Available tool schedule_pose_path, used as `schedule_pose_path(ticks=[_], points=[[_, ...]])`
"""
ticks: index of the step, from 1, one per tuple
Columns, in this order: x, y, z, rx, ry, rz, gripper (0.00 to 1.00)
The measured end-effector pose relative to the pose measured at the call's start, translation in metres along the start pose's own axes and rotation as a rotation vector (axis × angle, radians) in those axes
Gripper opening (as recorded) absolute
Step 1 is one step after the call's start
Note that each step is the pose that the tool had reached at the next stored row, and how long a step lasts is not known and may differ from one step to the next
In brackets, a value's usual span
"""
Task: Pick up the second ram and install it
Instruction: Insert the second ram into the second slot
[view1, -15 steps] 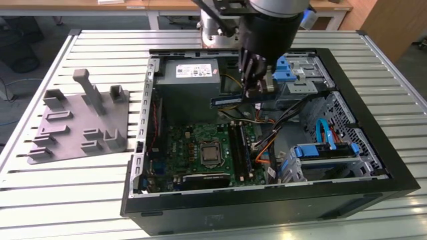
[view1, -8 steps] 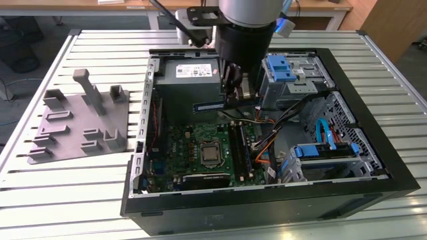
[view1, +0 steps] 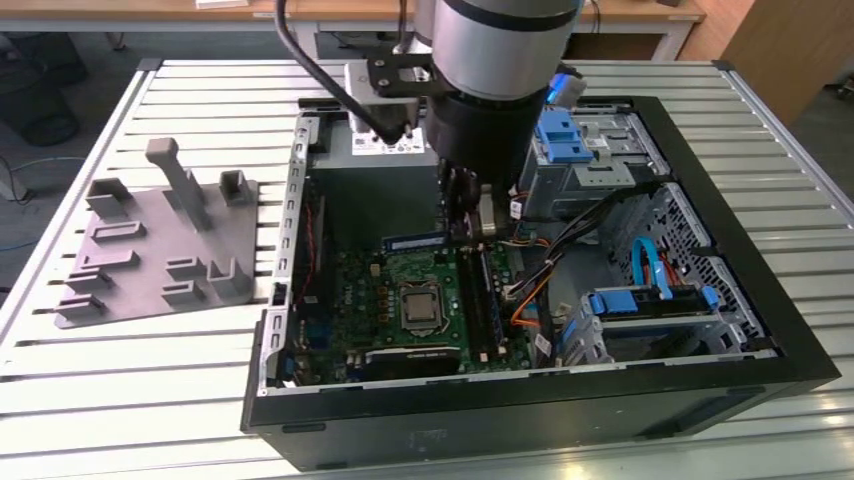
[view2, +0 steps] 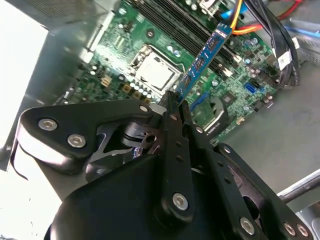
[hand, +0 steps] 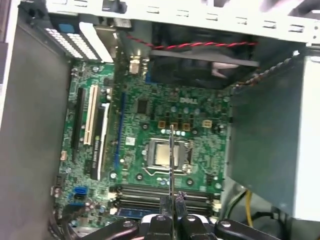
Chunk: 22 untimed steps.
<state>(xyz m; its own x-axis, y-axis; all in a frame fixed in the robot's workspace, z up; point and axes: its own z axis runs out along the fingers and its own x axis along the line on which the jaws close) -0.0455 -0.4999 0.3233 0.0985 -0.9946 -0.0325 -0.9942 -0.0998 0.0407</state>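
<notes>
One gripper (view2: 173, 100) pinches the second ram (view2: 205, 56) over the motherboard (view2: 110, 55) (slatted table (view1: 200, 95) beneath).

arm (view1: 501, 60) upright (tool end down), gripper (view2: 173, 100) clamped tight

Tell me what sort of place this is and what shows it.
Likely a robotics lab bench for computer assembly: an open computer case lies on a slatted metal table, a gray holder plate sits beside it, and the tool grips the second ram above the motherboard.
</notes>
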Motion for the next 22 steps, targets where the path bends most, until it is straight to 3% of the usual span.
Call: schedule_pose_path(ticks=[9,16,22], points=[[0.0020,-0.0005,0.0162,0.0065,-0.0037,0.102,0.14],[0.0078,-0.0005,0.0289,0.0099,-0.0047,0.124,0.14],[0.0087,-0.0007,0.0362,0.0101,-0.0048,0.133,0.14]])
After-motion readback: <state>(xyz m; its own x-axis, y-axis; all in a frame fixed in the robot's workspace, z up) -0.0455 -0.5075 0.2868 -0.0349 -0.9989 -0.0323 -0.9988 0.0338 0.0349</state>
